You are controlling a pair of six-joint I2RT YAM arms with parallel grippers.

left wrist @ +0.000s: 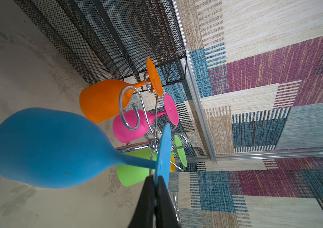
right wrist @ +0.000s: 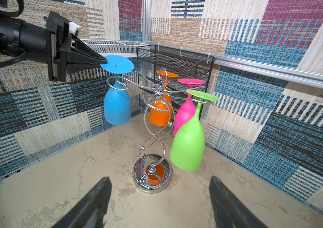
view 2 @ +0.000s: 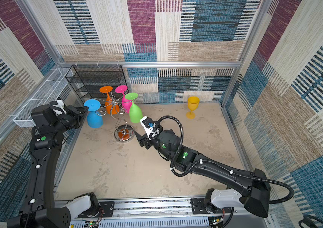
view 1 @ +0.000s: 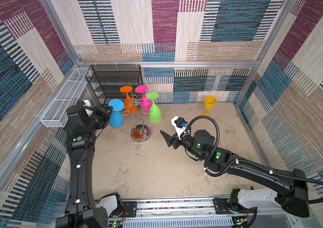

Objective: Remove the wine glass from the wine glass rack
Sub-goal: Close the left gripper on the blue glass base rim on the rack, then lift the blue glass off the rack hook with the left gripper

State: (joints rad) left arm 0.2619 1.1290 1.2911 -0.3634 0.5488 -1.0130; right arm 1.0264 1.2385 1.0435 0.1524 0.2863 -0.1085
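Left fingers pinch the blue wine glass, now off the rack.

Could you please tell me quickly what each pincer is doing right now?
Left pincer: shut on the foot of the blue wine glass.
Right pincer: open, holding nothing.

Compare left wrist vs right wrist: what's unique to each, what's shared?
Left wrist only: a yellow sliver, too small to identify. Right wrist only: the chrome wire rack's round mirrored base, the open right pincer, the white mesh basket. Both: the blue plastic wine glass hanging upside down, its foot clamped by the shut left pincer.
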